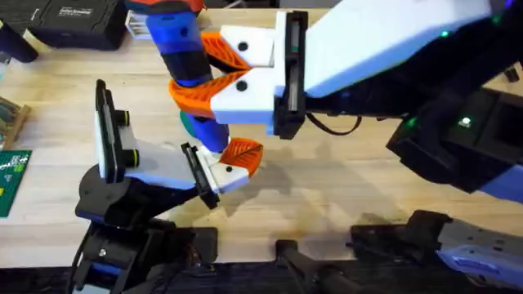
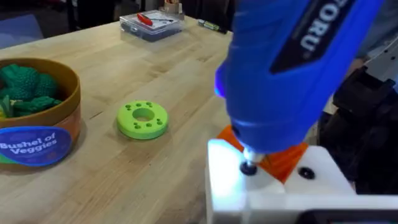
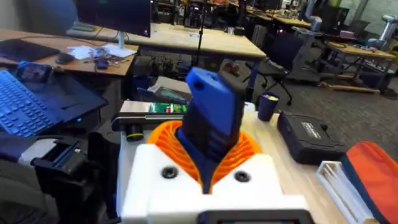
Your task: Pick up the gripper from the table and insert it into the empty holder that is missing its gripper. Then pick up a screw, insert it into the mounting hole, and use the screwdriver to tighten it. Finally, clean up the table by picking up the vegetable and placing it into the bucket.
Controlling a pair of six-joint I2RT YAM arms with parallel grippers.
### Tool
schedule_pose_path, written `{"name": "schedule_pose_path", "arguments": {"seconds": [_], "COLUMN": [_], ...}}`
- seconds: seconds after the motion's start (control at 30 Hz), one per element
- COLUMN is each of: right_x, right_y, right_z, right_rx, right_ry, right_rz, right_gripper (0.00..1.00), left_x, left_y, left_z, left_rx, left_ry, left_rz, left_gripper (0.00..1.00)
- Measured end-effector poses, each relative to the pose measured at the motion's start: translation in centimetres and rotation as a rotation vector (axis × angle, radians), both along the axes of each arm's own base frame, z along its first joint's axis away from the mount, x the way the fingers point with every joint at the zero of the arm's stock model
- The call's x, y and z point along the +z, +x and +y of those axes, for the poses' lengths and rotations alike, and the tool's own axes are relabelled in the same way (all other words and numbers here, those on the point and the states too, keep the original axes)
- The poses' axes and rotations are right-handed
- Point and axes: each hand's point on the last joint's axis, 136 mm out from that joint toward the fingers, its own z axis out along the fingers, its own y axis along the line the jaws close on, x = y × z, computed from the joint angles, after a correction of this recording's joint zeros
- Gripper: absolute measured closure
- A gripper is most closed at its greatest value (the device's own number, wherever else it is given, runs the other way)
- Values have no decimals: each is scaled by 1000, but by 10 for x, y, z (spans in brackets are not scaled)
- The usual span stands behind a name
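My right gripper (image 1: 200, 69) is shut on the blue screwdriver (image 1: 184, 49), which stands nearly upright between its orange pads (image 3: 239, 149). In the left wrist view the screwdriver (image 2: 280, 68) presses its thin tip onto a dark screw (image 2: 249, 168) in a white gripper part (image 2: 273, 190) backed with orange. My left gripper (image 1: 233, 163) sits right under the tip, with one orange pad showing. The bucket (image 2: 43, 134), labelled "Bushel of Veggies", holds bumpy green toy pieces. The vegetable is partly hidden under the screwdriver.
A lime-green disc with holes (image 2: 142, 119) lies on the wood table beside the bucket. A clear plastic box (image 2: 152, 23) sits at the far edge. A black case (image 1: 78, 20) and a green circuit board (image 1: 10, 175) lie at the table's left.
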Motion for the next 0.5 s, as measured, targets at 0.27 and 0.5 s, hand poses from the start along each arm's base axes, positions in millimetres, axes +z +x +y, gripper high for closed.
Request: {"name": "schedule_pose_path", "arguments": {"seconds": [0.27, 0.5], "right_x": [2, 24], "right_y": [0, 8], "right_z": [0, -10], "right_rx": [0, -15], "right_ry": [8, 108], "right_rz": [-4, -24], "right_gripper": [974, 974], "left_x": [0, 5], "left_y": [0, 1], "left_z": [0, 0], "left_rx": [0, 4], "left_ry": [2, 0], "left_rz": [-5, -27], "left_gripper": [996, 996]}}
